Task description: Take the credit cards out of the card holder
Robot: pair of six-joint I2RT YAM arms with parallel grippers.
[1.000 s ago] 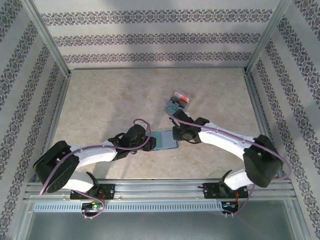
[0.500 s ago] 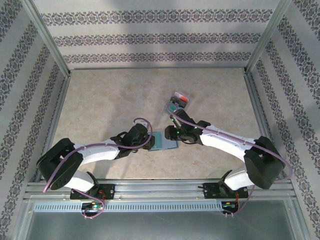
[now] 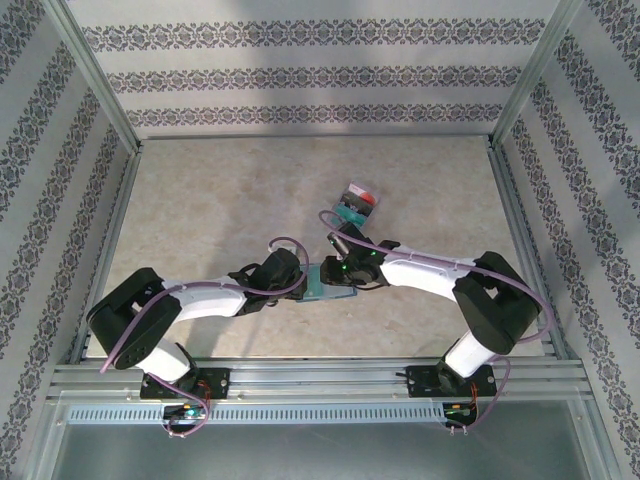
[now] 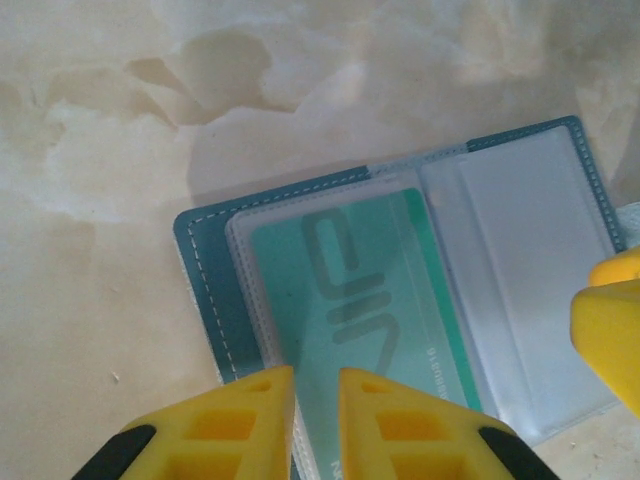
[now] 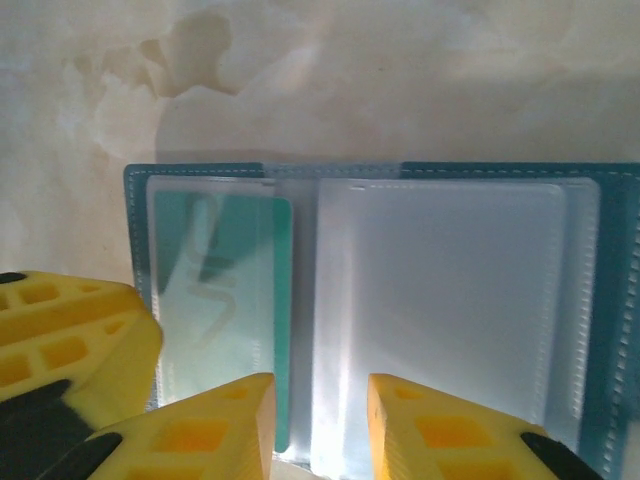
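Card holder [image 3: 328, 281] is lying flat and open on the counter [image 3: 220, 200], pretty much dead centre between the two arms, clear sleeves facing up. One teal card [image 4: 370, 290] sits inside the sleeve on the left arm's side.

Left gripper [image 4: 315, 385] is right at the edge of that panel. Its jaws are almost together, with just a thin slit left, and the sleeve with the card in it runs straight into that slit. Honestly can't tell if they're actually pinching it or just hanging over it.

Right gripper [image 5: 322, 390] comes in from the opposite side, around the centre fold. Its jaws are clearly apart, with clear plastic showing in the gap and nothing clamped. Whether the tips touch the sleeve, no idea. The two grippers are just beside each other over the holder.

Other credit cards [image 3: 357, 201] are in a small pile further back on the counter, apart from the holder, with red and teal showing.
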